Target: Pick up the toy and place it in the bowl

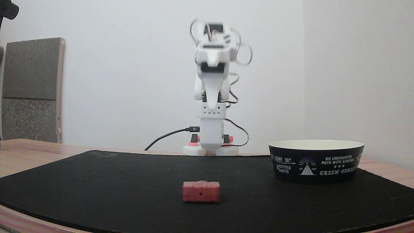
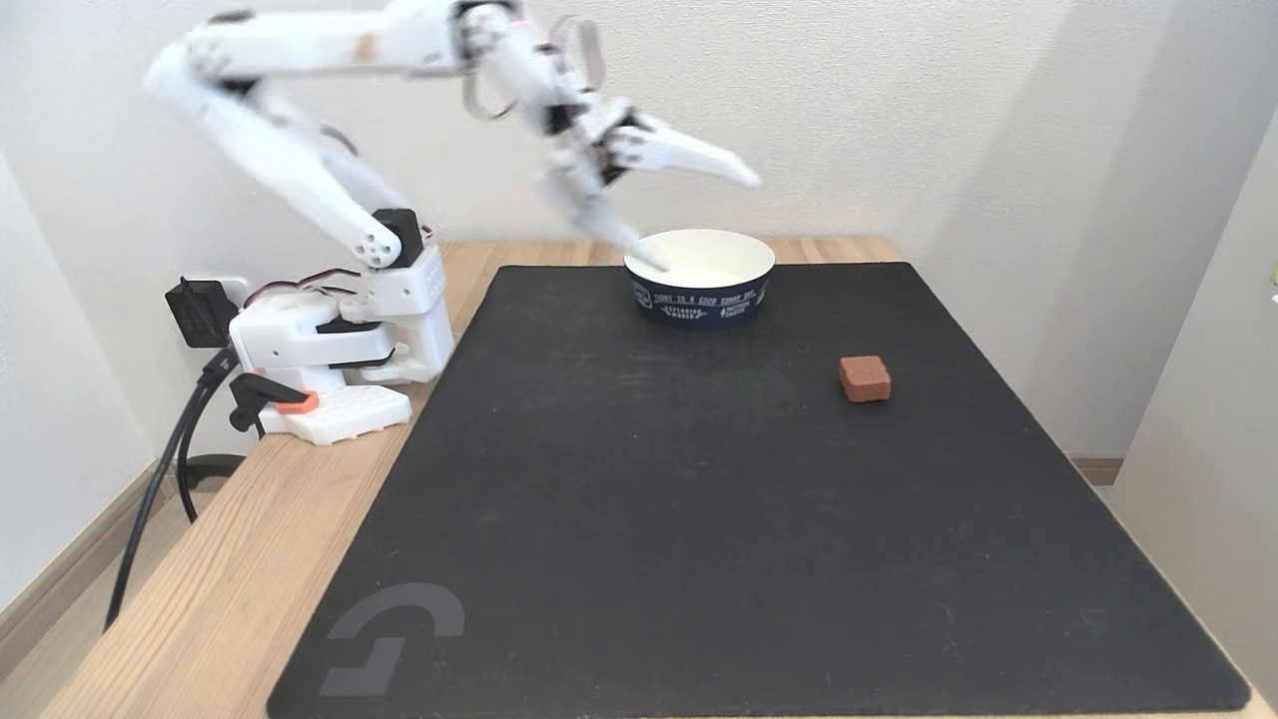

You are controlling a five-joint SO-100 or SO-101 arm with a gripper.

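Setting: pale-walled room, wooden table [image 2: 240, 589], covered for the most part by one black mat [image 2: 699, 519]. Item, arm [image 2: 300, 170]: one, white, base clamped at the mat's left edge in the angled fixed view, reach raised high and blurred. Item, gripper [image 2: 689, 220]: one, fingers spread wide apart and holding nothing; in that view one finger points out to the right, the other angles down toward the bowl's near rim, though whether it touches the rim cannot be told. Item, toy [image 2: 865, 378]: one, small reddish block, lying flat on the mat, well apart from the gripper and to the right of the bowl in the angled view; in the low fixed view the toy [image 1: 201, 191] sits front and centre, long face to the camera with a tiny dark hole showing. Item, bowl [image 2: 701, 290]: one, dark outside with white lettering, cream inside, no contents visible; in the low view the bowl [image 1: 316, 161] stands right of the toy. Step in hand, as judged: the approach, grasp not yet begun. Handling note: swing clear of the bowl, keep the jaws wide, come down from straight above, straddle the block's narrower span, descend close to the mat and close squarely, since the bumpy top may slip from a shallow pinch. Also: two black cables [image 1: 168, 136] at the base.
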